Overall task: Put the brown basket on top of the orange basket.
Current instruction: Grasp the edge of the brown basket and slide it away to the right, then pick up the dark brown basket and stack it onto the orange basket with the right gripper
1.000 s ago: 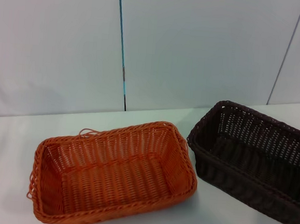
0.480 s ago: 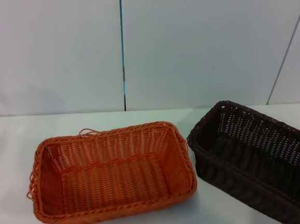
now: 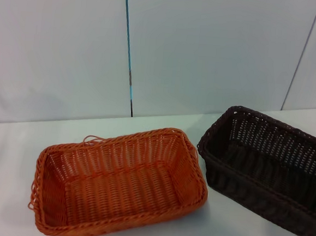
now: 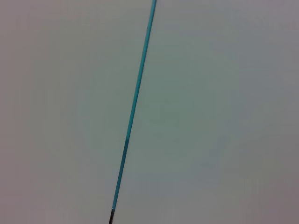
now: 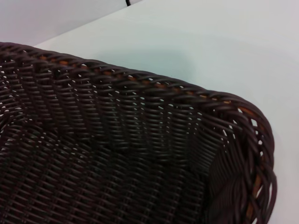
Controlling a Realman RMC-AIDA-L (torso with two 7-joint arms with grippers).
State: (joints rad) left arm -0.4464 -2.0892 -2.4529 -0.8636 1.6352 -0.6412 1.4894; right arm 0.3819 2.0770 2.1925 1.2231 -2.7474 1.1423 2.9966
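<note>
Brown basket [image 5: 117, 154] sits right beneath the right pincer's camera — probably lined up for a rim grab; orange basket [image 3: 119, 181] beside it on the table [image 3: 12, 156]. Pincer unseen — state unknown.

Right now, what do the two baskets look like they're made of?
Both look like woven wicker, possibly plastic rattan. The orange basket has uniformly bright strands, a braided rim and a loose loop. The brown basket has smooth, faintly glossy dark strands in open weave, with orange glints at its rim.
</note>
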